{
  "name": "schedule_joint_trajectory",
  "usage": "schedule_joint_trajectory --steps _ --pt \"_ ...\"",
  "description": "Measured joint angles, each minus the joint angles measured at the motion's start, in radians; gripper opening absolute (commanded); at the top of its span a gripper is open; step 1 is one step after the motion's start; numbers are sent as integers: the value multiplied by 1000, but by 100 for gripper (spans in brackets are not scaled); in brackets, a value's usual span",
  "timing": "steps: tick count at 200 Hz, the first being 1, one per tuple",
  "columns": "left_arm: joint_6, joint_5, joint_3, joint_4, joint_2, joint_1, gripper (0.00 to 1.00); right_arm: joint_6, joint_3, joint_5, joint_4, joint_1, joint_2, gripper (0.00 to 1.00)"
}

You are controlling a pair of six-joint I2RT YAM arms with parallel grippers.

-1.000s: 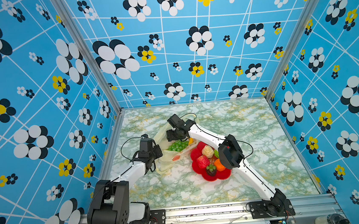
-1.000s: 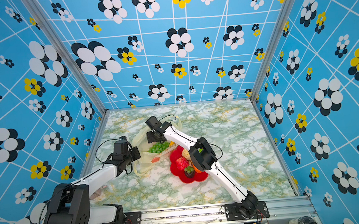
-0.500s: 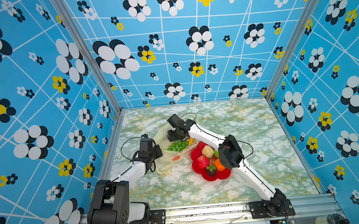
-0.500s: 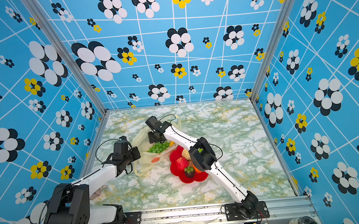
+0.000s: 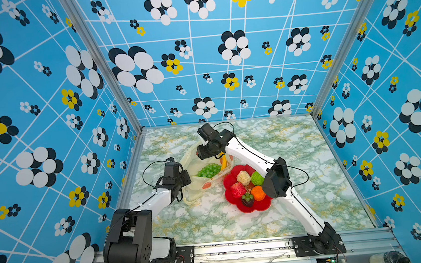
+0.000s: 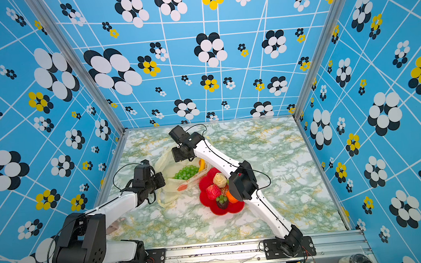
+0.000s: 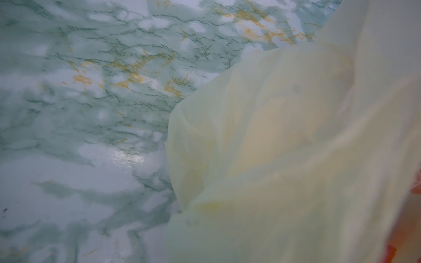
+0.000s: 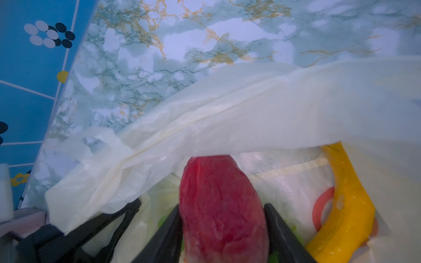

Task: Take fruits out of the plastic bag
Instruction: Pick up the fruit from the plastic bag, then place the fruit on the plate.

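Clamped! The red fruit [image 8: 222,205] sits in the right gripper [image 8: 224,230], inside the plastic bag [image 8: 227,113].
Right wrist: both fingers [image 8: 167,234] press its sides, banana [image 8: 346,205] beside it. Left wrist: just bag film and table [image 7: 79,113], fingers unseen. Both top views: left gripper [image 5: 183,178] pinched shut on the bag's left edge, right gripper at its far mouth, grapes [image 5: 209,170] between them.

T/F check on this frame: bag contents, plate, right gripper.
1. The green grape bunch lies on the red plate. False: it is inside the plastic bag.
2. The right gripper has a red fruit between its fingers. True.
3. The banana lies in the plastic bag beside that red fruit. True.
4. The orange is in the plastic bag. False: it sits on the red plate.
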Motion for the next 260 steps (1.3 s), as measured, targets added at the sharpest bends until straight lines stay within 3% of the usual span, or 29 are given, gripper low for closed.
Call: schedule_joint_trajectory --steps 79,128,189,260 --pt "0 0 0 0 0 0 0 -45 -143 26 -121 29 -183 54" --pt "0 0 0 0 0 0 0 -63 -380 48 -137 49 -350 55" --pt "0 0 0 -1 0 0 0 -63 -564 84 -151 50 -517 54" --pt "1 0 0 -2 -4 0 0 -63 -829 185 -310 50 -734 55"
